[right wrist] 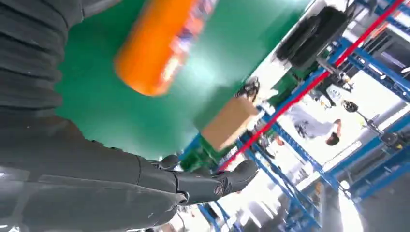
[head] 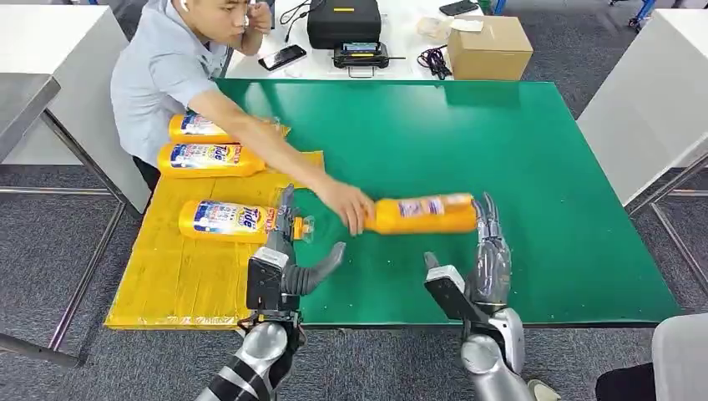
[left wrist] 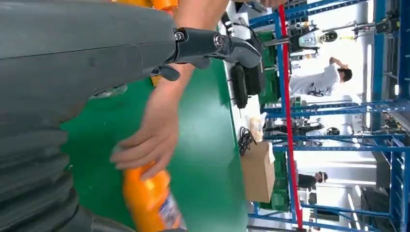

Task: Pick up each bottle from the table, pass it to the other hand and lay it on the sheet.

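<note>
A person's hand (head: pixel 349 206) grips the neck end of an orange plastic bottle (head: pixel 423 214) held on its side over the green table top (head: pixel 534 150), between the robot's two hands. Its label is white, purple and red, but the writing is too small to read. Three more orange bottles lie on the yellow sheet (head: pixel 192 276) at the table's left edge: the nearest (head: pixel 225 220) and the middle one (head: pixel 204 158) read "Tide" on blue labels; the far one (head: pixel 196 127) is partly hidden by the person's arm. The left hand (head: pixel 288 263) hovers near the sheet's right edge, fingers spread, holding nothing. The right hand (head: pixel 484 255) stands just beside the base of the held bottle, fingers straight and apart, also empty. Wide bare green lies beyond and to the right of the bottle. Behind the table's far edge sit a brown cardboard box (head: pixel 488 47) and a black case (head: pixel 343 21).
</note>
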Controlling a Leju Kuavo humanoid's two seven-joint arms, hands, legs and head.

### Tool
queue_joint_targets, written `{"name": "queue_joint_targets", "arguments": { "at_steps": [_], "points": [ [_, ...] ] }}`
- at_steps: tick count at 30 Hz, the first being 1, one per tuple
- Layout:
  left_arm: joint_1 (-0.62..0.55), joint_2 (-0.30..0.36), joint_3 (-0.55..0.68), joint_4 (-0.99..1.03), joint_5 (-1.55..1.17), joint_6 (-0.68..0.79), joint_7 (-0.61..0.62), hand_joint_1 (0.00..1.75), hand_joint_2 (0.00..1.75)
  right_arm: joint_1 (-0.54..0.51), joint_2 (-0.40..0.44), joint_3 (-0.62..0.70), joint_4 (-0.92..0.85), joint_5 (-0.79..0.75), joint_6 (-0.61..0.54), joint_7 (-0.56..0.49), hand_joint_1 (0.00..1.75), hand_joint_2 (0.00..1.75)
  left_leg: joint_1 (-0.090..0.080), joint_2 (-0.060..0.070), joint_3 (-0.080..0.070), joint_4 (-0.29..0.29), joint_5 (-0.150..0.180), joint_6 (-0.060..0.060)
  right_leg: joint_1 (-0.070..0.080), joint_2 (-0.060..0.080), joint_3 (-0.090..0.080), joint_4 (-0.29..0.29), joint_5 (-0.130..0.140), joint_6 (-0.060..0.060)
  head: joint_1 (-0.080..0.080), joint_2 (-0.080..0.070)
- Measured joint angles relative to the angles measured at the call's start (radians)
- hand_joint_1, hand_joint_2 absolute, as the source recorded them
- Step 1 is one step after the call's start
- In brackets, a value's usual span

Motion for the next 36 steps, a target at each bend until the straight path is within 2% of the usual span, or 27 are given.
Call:
{"name": "queue_joint_targets", "arguments": {
  "at_steps": [3, 7, 11, 15, 17, 23, 27, 29, 36],
  "points": [
    [0.0, 0.0, -0.015, 0.001, 0.034, 0.008, 0.0, 0.0, 1.75, -0.002, -0.022, 0.02, 0.005, 0.143, -0.047, 0.078, 0.0, 1.75, 0.0, 0.0, 0.0, 0.0, 0.0, 0.0, 0.0, 0.0, 0.0, 0.0, 0.0, 0.0, 0.0, 0.0],
    [0.003, 0.002, -0.051, 0.001, 0.076, -0.073, 0.034, 0.0, 1.75, -0.021, -0.058, 0.046, 0.05, 0.197, -0.029, 0.135, 0.0, 1.75, 0.0, -0.001, 0.0, 0.0, 0.0, 0.0, 0.0, 0.0, 0.0, 0.0, 0.0, 0.0, 0.0, 0.0],
    [0.02, 0.02, -0.082, -0.013, 0.121, -0.192, 0.116, 0.0, 1.75, -0.031, -0.103, 0.067, 0.076, 0.218, 0.023, 0.165, 0.0, 1.75, 0.0, -0.001, 0.0, 0.0, 0.0, 0.0, 0.0, 0.0, 0.0, 0.0, 0.0, 0.0, 0.0, 0.0],
    [0.037, 0.03, -0.09, -0.03, 0.096, -0.201, 0.135, 0.0, 1.75, -0.044, -0.141, 0.095, 0.09, 0.282, 0.068, 0.215, 0.0, 1.75, 0.0, -0.001, -0.001, 0.0, 0.0, 0.0, 0.0, 0.0, 0.0, 0.0, 0.0, 0.0, 0.0, 0.0],
    [0.039, 0.032, -0.094, -0.041, 0.091, -0.214, 0.171, 0.0, 1.75, -0.065, -0.16, 0.111, 0.108, 0.3, 0.125, 0.242, 0.0, 1.75, 0.0, 0.0, 0.0, 0.0, 0.0, 0.0, 0.0, 0.0, 0.0, 0.0, 0.0, 0.0, 0.0, 0.0],
    [0.04, 0.034, -0.095, -0.056, 0.094, -0.233, 0.202, 0.0, 1.75, -0.116, -0.198, 0.142, 0.158, 0.29, 0.185, 0.258, 0.0, 1.75, 0.0, -0.001, 0.0, 0.0, 0.0, 0.0, 0.0, 0.0, 0.0, 0.0, 0.0, 0.0, 0.0, 0.0],
    [0.038, 0.035, -0.096, -0.056, 0.111, -0.246, 0.235, 0.0, 1.75, -0.146, -0.205, 0.146, 0.2, 0.169, 0.313, 0.258, 0.0, 1.75, 0.0, -0.001, 0.0, 0.0, 0.0, 0.0, 0.0, 0.0, 0.0, 0.0, 0.0, 0.0, -0.001, 0.0],
    [0.034, 0.039, -0.104, -0.056, 0.083, -0.242, 0.246, 0.0, 1.75, -0.155, -0.212, 0.149, 0.217, 0.15, 0.342, 0.258, 0.0, 1.75, 0.0, -0.001, 0.0, 0.0, 0.0, 0.0, 0.0, -0.001, 0.0, 0.0, 0.0, 0.0, 0.0, 0.0],
    [0.022, 0.043, -0.134, -0.056, 0.016, -0.248, 0.305, 0.0, 1.75, -0.159, -0.253, 0.172, 0.243, 0.172, 0.396, 0.309, 0.0, 1.75, 0.0, -0.001, -0.001, 0.0, 0.0, 0.0, 0.0, -0.001, 0.0, 0.0, 0.0, 0.0, 0.0, 0.0]
  ]
}}
